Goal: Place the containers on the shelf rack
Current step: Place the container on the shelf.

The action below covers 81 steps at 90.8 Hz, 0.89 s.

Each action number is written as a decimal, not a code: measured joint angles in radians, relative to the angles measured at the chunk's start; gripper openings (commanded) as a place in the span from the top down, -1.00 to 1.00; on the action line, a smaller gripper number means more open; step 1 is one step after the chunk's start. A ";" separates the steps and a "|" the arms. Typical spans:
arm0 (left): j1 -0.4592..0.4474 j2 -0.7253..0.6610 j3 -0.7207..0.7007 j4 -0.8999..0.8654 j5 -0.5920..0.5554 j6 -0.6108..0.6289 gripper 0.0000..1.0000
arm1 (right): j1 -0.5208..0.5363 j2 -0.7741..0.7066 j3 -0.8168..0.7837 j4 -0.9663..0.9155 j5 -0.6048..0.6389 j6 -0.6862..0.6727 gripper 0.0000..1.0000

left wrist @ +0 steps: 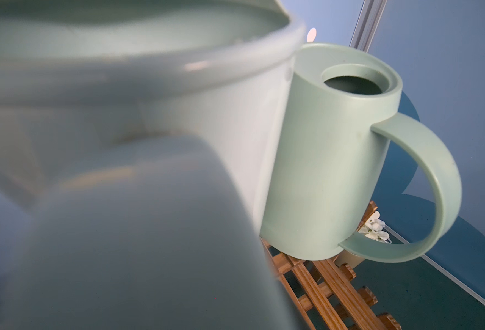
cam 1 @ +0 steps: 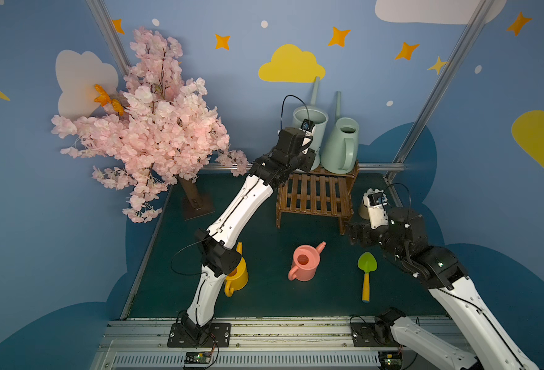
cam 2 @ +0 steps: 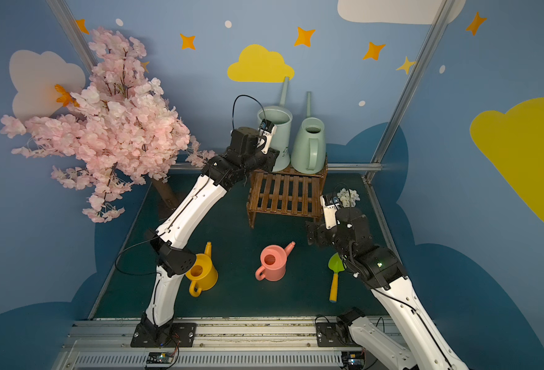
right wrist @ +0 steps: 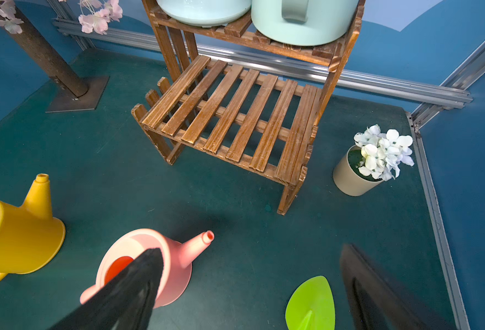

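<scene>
Dark green matting covers the tabletop (cam 1: 264,304). Read every position as a clock face in a top view, with 12 o'clock at the back wall.

1. Pink blossom tree (cam 1: 149,128): stands at 10 o'clock.
2. Shelf rack (cam 1: 315,195): brown slatted wood, at 12 to 1 o'clock against the back rail.
3. Blue-grey can (cam 1: 318,134): upright on the rack's upper tier, on its 9 o'clock side, spout rising against the wall.
4. Mint-green can (cam 1: 337,150): upright on the same tier, just beside the blue-grey can at its 3 o'clock, handle facing 6 o'clock.
5. Yellow can (cam 1: 240,275): upright on the tabletop at 8 o'clock, partly behind the left arm (cam 1: 241,205).
6. Pink can (cam 1: 305,262): upright on the tabletop near centre, toward 5 o'clock, spout pointing to 2 o'clock. Both small cans are well apart from the rack.
7. Trowel (cam 1: 366,272): flat at 4 o'clock, green blade toward 12.
8. Cream flower pot (right wrist: 352,177): at 2 o'clock, near the rack's side.
9. Left fingers: at the blue-grey can's handle side, hidden by the wrist. The left wrist view shows no fingers, so you cannot tell whether they are spread or pinching.
10. Right fingers (right wrist: 138,285): spread wide, pinching nothing, above the tabletop between the pink can and the trowel blade.
</scene>
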 measured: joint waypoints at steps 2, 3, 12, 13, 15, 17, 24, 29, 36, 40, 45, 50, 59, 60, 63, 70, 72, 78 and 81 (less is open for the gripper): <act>0.000 -0.001 0.000 0.000 0.002 -0.001 0.23 | 0.000 0.000 0.000 -0.001 0.000 0.000 -0.95; 0.000 -0.001 -0.001 0.000 0.002 -0.002 0.23 | 0.000 0.000 -0.001 0.000 0.000 0.000 -0.95; -0.002 -0.005 -0.003 0.000 0.006 -0.011 0.24 | 0.000 -0.003 -0.002 0.000 0.000 0.000 -0.95; -0.002 -0.007 -0.005 0.000 0.006 -0.012 0.24 | 0.000 -0.003 -0.002 0.000 0.000 0.000 -0.95; -0.002 -0.010 -0.009 0.000 0.007 -0.013 0.25 | 0.000 -0.004 -0.003 0.000 0.000 0.000 -0.95; -0.002 -0.013 -0.012 0.000 0.007 -0.015 0.25 | 0.000 -0.005 -0.005 0.000 0.000 0.000 -0.95; -0.002 -0.023 -0.025 0.000 0.009 -0.017 0.25 | 0.000 -0.008 -0.008 0.000 0.000 0.001 -0.95; -0.002 -0.030 -0.032 0.000 0.009 -0.019 0.26 | 0.000 -0.010 -0.010 0.000 0.000 0.001 -0.95; -0.003 -0.039 -0.042 0.000 0.009 -0.019 0.26 | 0.000 -0.011 -0.011 0.000 0.000 0.001 -0.95; -0.002 -0.042 -0.045 0.000 0.009 -0.019 0.26 | 0.000 -0.011 -0.012 0.000 0.000 0.002 -0.95; -0.003 -0.043 -0.046 0.000 0.008 -0.019 0.21 | 0.000 -0.011 -0.013 0.000 0.000 0.003 -0.95; -0.003 -0.043 -0.048 0.001 0.005 -0.019 0.16 | 0.000 -0.011 -0.014 0.000 0.000 0.004 -0.95; -0.002 -0.043 -0.058 0.001 0.001 -0.019 0.07 | 0.000 -0.011 -0.015 0.000 -0.001 0.004 -0.95; -0.002 -0.043 -0.060 0.000 0.001 -0.019 0.07 | 0.000 -0.011 -0.015 0.000 -0.001 0.004 -0.95; -0.002 -0.043 -0.064 0.000 0.000 -0.019 0.05 | 0.000 -0.011 -0.015 0.000 -0.001 0.004 -0.95; -0.002 -0.046 -0.075 0.008 0.001 -0.019 0.00 | 0.000 -0.012 -0.015 0.000 -0.001 0.005 -0.95; -0.002 -0.049 -0.080 0.009 0.001 -0.019 -0.02 | 0.000 -0.012 -0.015 0.000 -0.001 0.005 -0.95; -0.002 -0.064 -0.102 0.009 0.002 -0.019 -0.08 | 0.000 -0.013 -0.015 0.000 -0.001 0.005 -0.95; -0.002 -0.074 -0.116 0.010 0.004 -0.019 -0.12 | 0.000 -0.013 -0.015 0.000 -0.001 0.006 -0.95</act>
